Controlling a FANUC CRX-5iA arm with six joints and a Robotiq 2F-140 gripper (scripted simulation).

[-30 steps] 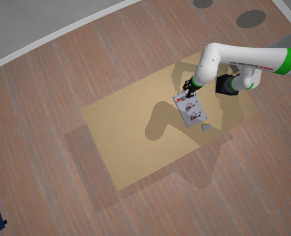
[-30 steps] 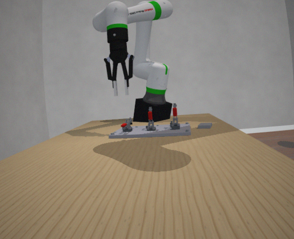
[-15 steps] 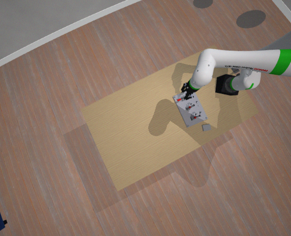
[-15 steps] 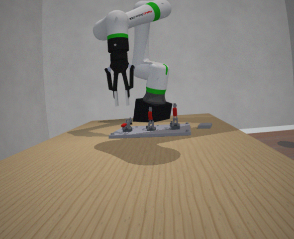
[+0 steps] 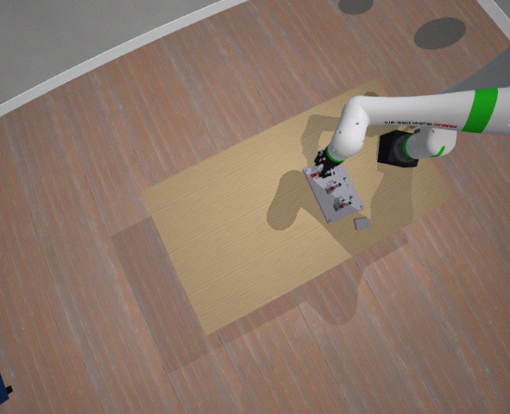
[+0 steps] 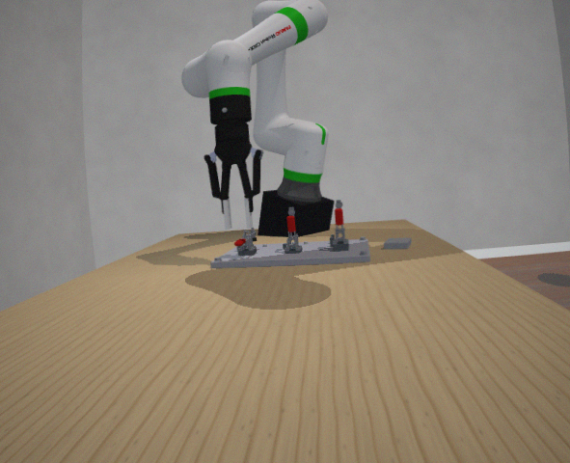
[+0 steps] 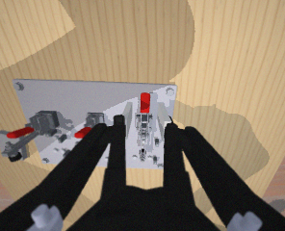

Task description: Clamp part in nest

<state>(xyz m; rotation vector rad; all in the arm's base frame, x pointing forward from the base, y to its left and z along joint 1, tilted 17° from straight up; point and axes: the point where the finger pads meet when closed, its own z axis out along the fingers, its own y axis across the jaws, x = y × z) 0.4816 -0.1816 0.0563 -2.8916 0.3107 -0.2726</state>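
Observation:
The grey part (image 5: 362, 222) (image 6: 396, 243) (image 7: 4, 140) lies flat on the table beside the fixture plate (image 5: 324, 206) (image 6: 319, 259) (image 7: 61, 91), at the end far from my gripper. The gripper (image 5: 321, 170) (image 6: 238, 227) (image 7: 144, 118) is open and empty, its fingers partly apart, pointing down above the end clamp. That clamp's red handle (image 5: 313, 175) (image 6: 239, 242) (image 7: 144, 102) lies low, pointing away from the nest. The middle clamp's handle (image 5: 331, 188) (image 6: 290, 223) (image 7: 83, 132) and the far clamp's handle (image 5: 342, 205) (image 6: 339, 216) (image 7: 20, 132) stand upright. My fingers partly hide the nests in the wrist view.
The wooden table (image 5: 228, 231) (image 6: 275, 373) carries the fixture. The arm's black base (image 5: 387, 149) (image 6: 294, 214) stands behind it. The two upright handles rise well above the plate beside the gripper.

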